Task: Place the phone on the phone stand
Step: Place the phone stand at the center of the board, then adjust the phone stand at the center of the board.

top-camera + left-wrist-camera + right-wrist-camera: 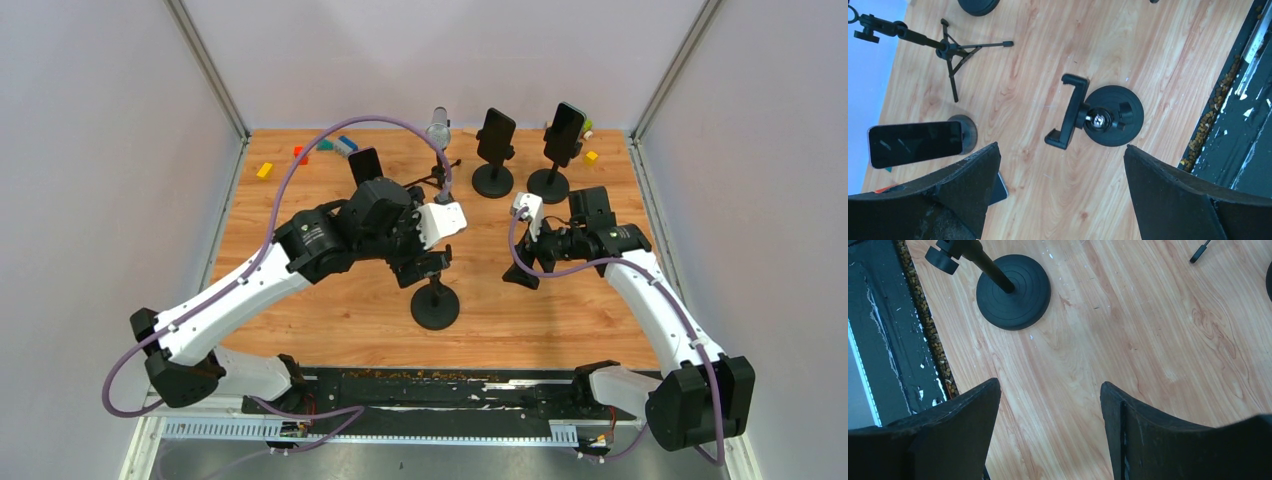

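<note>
Fingers (968, 180) of my left gripper (1062, 150) gape empty above the bare stand (1120, 130); the phone (913, 144) lies beside one finger, long axis crosswise to the clamp (1068, 112). My right gripper (1049, 384), open and empty, is farther off.

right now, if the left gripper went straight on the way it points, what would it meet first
Probably the clamp of the empty phone stand, ahead of the open left gripper; depth is unclear, so it could reach the table instead.
</note>
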### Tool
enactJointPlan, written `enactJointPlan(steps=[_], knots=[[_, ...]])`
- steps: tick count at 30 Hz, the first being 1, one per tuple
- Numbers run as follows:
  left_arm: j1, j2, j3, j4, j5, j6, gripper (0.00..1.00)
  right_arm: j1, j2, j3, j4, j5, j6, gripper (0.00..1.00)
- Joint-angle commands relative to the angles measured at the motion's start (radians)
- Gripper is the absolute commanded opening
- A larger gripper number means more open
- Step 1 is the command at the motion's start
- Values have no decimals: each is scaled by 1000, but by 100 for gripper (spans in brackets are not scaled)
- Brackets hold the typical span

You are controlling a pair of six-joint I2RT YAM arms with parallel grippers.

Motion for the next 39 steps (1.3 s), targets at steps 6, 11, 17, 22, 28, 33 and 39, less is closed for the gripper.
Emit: enactJointPlan(steps=[6,11,17,22,28,33,39], knots=[[-4,-105,-160,109,-2,95,100,-1,-61,2,27,-124,2,74],[7,-151,-225,124,-21,130,100,41,-103,-3,102,-155,100,72],[105,-210,-307,145,43,134,100,208,-113,7,193,-66,141,72],[183,-244,-338,123,74,153,100,339,-41,27,231,-32,156,72],[291,-283,-362,103,138,149,100,470,40,31,283,19,171,72],[353,-294,-368,96,184,136,100,529,94,53,329,74,219,71],[391,-334,-396,98,207,126,100,569,116,66,389,164,278,71]])
